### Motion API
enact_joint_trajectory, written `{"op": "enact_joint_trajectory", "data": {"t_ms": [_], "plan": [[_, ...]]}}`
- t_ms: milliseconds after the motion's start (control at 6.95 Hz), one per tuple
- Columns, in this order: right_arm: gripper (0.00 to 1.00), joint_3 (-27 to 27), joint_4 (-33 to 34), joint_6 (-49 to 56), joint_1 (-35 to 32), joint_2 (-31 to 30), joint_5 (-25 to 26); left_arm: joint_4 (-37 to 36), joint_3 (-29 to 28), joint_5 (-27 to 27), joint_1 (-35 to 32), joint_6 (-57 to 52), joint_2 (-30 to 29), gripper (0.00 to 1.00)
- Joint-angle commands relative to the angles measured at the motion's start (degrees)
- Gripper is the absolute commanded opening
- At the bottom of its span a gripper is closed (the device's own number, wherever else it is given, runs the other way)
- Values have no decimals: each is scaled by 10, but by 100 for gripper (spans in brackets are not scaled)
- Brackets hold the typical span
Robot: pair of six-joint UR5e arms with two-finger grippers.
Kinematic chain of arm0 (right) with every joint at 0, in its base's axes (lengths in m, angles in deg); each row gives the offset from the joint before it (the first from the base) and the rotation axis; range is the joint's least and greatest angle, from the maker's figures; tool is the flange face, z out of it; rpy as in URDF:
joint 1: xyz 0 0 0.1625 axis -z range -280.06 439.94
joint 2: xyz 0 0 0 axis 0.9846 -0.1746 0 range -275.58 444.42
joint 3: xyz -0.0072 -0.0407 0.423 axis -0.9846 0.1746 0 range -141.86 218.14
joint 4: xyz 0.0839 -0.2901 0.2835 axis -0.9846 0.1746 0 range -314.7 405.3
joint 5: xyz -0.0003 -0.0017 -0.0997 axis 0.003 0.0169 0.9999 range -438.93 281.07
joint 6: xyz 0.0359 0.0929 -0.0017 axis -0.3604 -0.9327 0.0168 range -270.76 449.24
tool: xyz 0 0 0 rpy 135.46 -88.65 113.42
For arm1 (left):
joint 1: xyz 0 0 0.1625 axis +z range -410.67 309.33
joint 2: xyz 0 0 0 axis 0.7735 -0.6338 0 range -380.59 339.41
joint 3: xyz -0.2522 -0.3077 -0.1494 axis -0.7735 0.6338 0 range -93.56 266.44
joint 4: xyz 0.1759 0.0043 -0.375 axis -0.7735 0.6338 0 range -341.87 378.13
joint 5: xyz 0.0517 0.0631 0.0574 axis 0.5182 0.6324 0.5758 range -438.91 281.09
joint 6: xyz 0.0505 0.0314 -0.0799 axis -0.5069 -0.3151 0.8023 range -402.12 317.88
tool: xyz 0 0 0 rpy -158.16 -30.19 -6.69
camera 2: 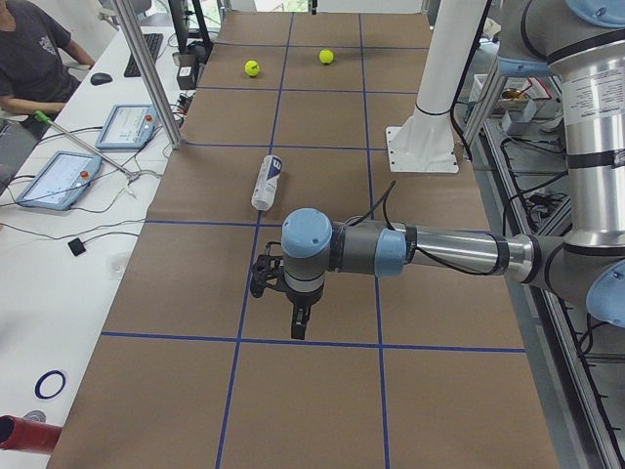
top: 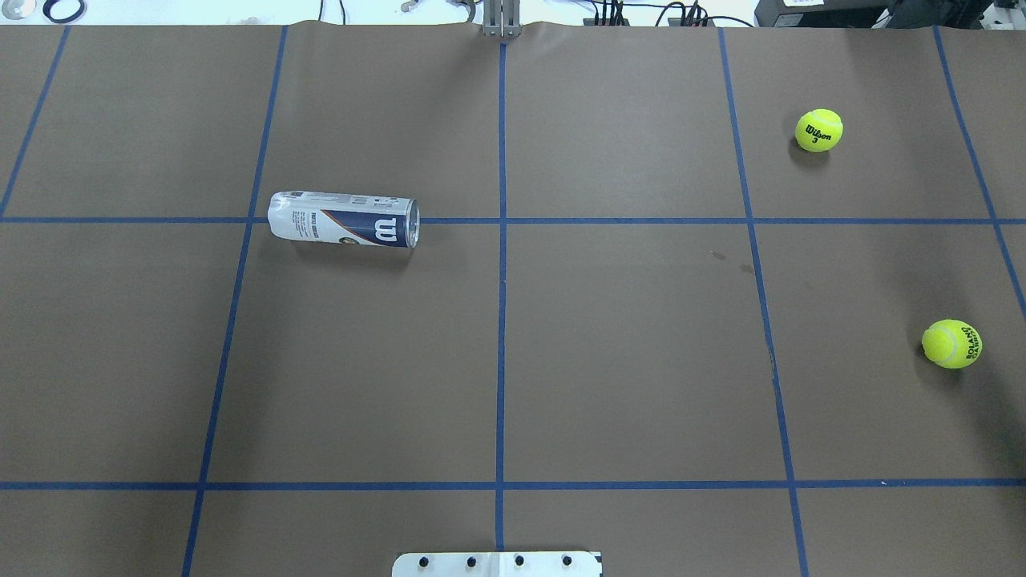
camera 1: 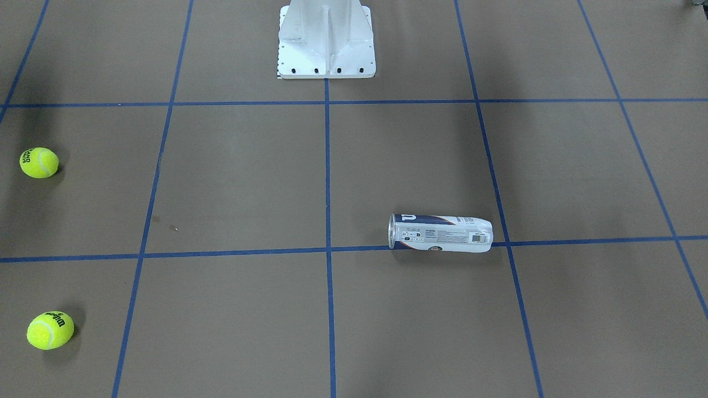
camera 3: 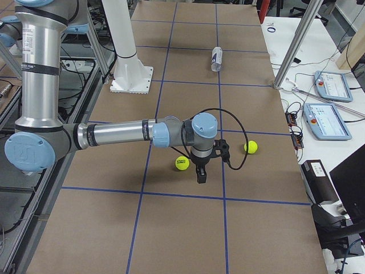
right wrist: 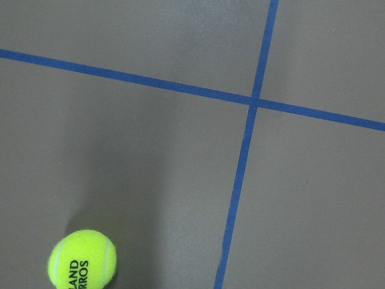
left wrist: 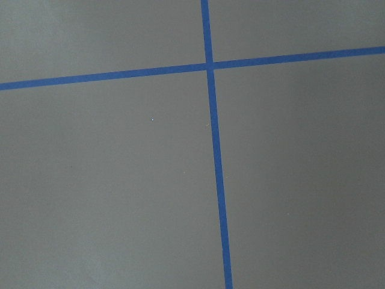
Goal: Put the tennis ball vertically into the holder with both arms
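The holder lies on its side on the brown table, its open metal rim toward the table's middle; it also shows in the overhead view. Two yellow tennis balls lie on my right side: a Wilson ball far out and a Roland Garros ball nearer me, also in the right wrist view. My left gripper hangs above bare table, well short of the holder. My right gripper hangs beside the Roland Garros ball. I cannot tell whether either is open or shut.
The white pedestal base stands at the table's near middle edge. Blue tape lines grid the brown surface. Operator desks with tablets and metal posts line the far side. A person sits there.
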Motion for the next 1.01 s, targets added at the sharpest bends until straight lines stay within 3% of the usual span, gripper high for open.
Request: {"op": "enact_joint_trajectory", "data": {"t_ms": [0,144,432,576,720,864], "plan": [[99,-1,1,0,0,-1,-1,10,3,-4,8,-16,11,99],[99,-1,0,0,0,-1,-1,37,-3,-56,8,-19,24,99],[99,1,1,0,0,-1,-1,77,-16,-75,10,-19,30,99],[99,2,1,-1,1,-1,-1,114,-17,-111,15,-11,31,99],[99,6,1,-1,1,-1,-1,117,-18,-140,25,17,21,99],[99,6,2,-1,1,-1,-4,122,-27,-142,88,17,-32,99]]}}
